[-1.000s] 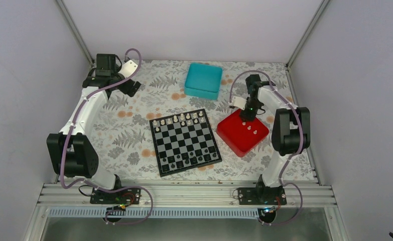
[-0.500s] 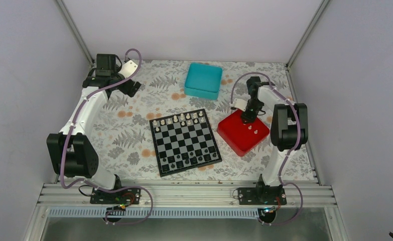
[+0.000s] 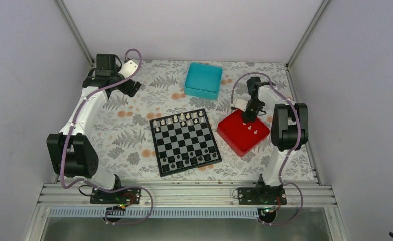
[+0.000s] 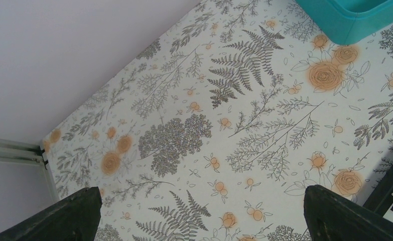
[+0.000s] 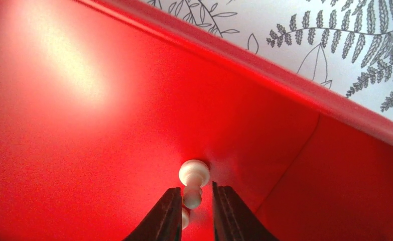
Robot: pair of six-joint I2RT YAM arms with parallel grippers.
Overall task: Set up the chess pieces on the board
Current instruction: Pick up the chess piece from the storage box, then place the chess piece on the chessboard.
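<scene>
**Desk:** What is the right gripper [image 5: 194, 195] doing?

**Photographer:** It is reaching down into the red tray [image 5: 84, 100], its two fingers standing only narrowly apart. They are bracketing a small cream chess piece [image 5: 193, 173] that is standing on the tray floor near the corner, its base poking out past the fingertips. Whether the pads are actually pressing on it, I cannot tell: a thin line of red is showing along one side.

**Desk:** And the left gripper [image 4: 200, 201]?

**Photographer:** It is gaping wide over the floral tablecloth [image 4: 209, 125] at the far left, holding nothing and touching nothing.

**Desk:** What is the overhead view adding?

**Photographer:** It is showing the board [image 3: 185, 143] lying mid-table, just left of the tray. White chess pieces [image 3: 179, 119] are lining its far edge and dark pieces [image 3: 189, 158] its near rows. Two more white pieces [image 3: 251, 130] are sitting in the tray, near the arm. The teal box [image 3: 204, 80] is sitting beyond the board. From up there the trapped piece is just showing under the arm; the right wrist camera is catching it closer. The left wrist camera is catching just a corner of the box and a sliver of the board's edge.
</scene>
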